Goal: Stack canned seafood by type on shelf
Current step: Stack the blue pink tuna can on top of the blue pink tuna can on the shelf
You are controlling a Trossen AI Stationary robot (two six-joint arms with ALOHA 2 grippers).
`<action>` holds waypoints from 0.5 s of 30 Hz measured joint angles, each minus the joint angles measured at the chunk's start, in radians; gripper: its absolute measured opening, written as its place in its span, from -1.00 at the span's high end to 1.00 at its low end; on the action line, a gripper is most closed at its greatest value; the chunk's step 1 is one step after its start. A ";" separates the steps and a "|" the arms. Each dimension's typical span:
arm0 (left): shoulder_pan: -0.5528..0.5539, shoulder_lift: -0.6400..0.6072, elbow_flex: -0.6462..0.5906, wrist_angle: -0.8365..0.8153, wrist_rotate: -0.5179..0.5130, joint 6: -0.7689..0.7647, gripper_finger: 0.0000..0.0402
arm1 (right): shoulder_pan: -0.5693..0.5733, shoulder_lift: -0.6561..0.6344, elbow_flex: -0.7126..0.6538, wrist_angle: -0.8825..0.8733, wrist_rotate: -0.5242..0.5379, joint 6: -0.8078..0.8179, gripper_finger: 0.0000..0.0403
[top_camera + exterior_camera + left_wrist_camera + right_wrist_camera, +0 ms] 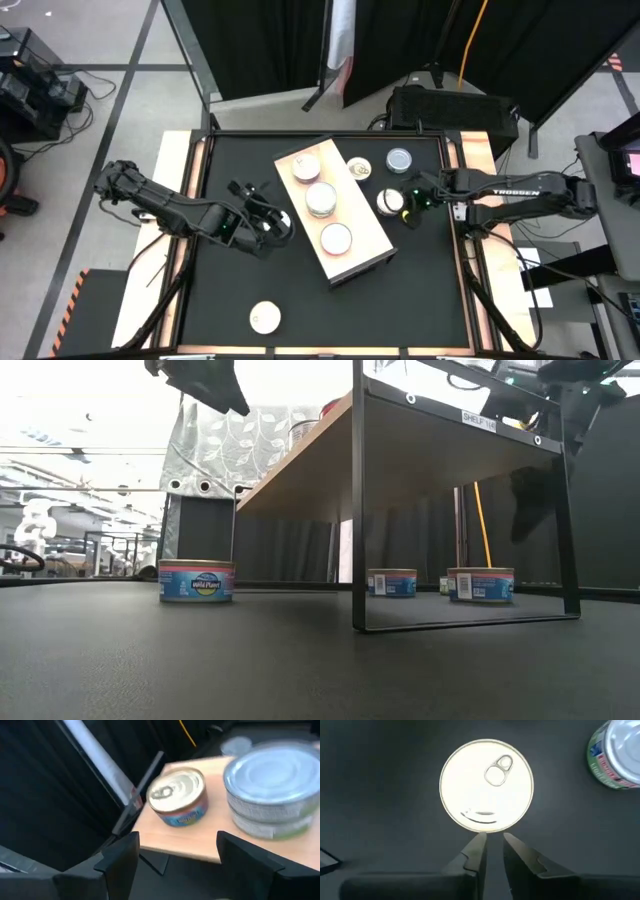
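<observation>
The wooden shelf (362, 250) lies slantwise across the middle of the black table (230, 295), running from about eleven o'clock toward five o'clock in the high view, on a thin black metal frame (357, 510) that lifts it clear of the tabletop. Three lots of tins stand in a row on its board: a single can (305, 167) at the far end, a two-high stack (320, 199) in the middle and another can (336, 238) toward the near end. The left gripper (268, 222) hangs at the shelf's nine o'clock side, just beside its long edge, fingers (120, 857) spread wide apart with nothing between them; its wrist view looks across the board at the pull-tab can (178, 796) and the stacked pair (272, 787). The right gripper (412, 201) sits at the shelf's three o'clock side, directly over a loose pull-tab tin (487, 785) on the tabletop, its fingers (472, 855) drawn nearly together beside the tin's rim without clasping it. Two more tins rest on the table at about one o'clock of the shelf, a gold-topped one (359, 167) near the board and a bluish-lidded one (399, 159) farther out. A lone tin (264, 317) stands well apart at roughly seven o'clock, near the table's front edge.
</observation>
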 joint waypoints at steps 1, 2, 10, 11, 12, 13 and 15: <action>0.000 0.000 0.000 -0.006 0.021 0.016 -0.33 | 0.000 0.008 -0.005 0.007 0.000 -0.001 0.75; 0.000 0.000 -0.001 -0.007 0.045 0.021 -0.33 | 0.000 0.019 -0.010 0.014 0.000 -0.005 0.78; 0.001 0.000 -0.054 -0.008 0.073 0.031 -0.33 | 0.000 0.087 -0.019 0.069 -0.025 -0.028 0.92; 0.002 0.000 -0.057 -0.007 0.073 0.036 -0.33 | 0.000 0.093 -0.019 0.076 -0.025 -0.031 0.93; 0.004 0.000 -0.059 -0.008 0.073 0.039 -0.33 | -0.001 0.100 -0.019 0.079 -0.025 -0.031 0.94; 0.005 0.000 -0.059 -0.007 0.073 0.039 -0.33 | -0.002 0.108 -0.019 0.078 -0.024 -0.031 0.95; 0.008 0.000 -0.059 -0.004 0.073 0.039 -0.33 | -0.004 0.127 -0.019 0.078 -0.022 -0.032 0.96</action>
